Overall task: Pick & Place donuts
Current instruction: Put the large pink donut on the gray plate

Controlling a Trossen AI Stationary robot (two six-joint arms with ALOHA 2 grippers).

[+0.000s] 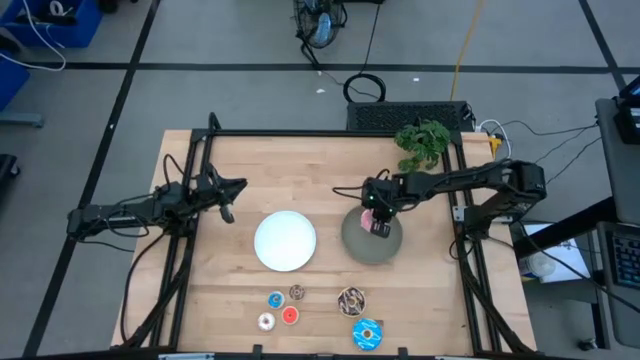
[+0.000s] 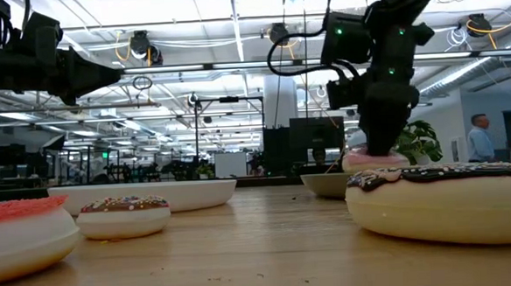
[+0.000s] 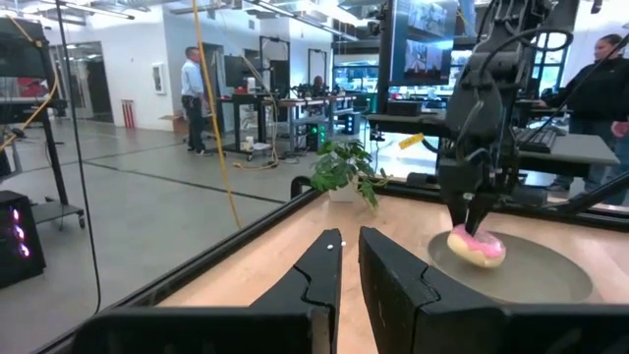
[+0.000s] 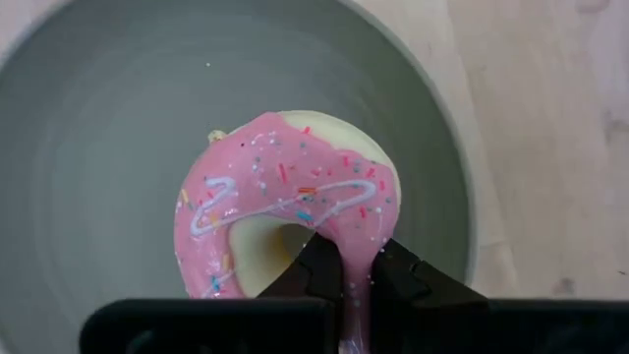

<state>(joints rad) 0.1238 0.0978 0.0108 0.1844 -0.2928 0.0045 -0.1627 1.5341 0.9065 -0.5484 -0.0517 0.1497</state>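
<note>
The pink donut (image 4: 285,206) sits over the grey plate (image 4: 88,147), pinched on its near rim by the right tool (image 4: 359,270), whose fingers are nearly pressed together, one through the hole and one outside; whether the donut touches the plate I cannot tell. Beside the grey plate lies the white plate (image 1: 285,241). On the side of the plates nearer the table's (image 1: 430,300) front edge lie the other donuts: the brown sprinkled donut (image 1: 351,299), the blue sprinkled donut (image 1: 367,334), and the tiny blue donut (image 1: 275,299), brown donut (image 1: 297,292), white donut (image 1: 266,321) and red donut (image 1: 290,316). The left tool (image 3: 350,258) hangs well apart from the grey plate, beyond the white plate, its fingers almost pressed together on nothing.
</note>
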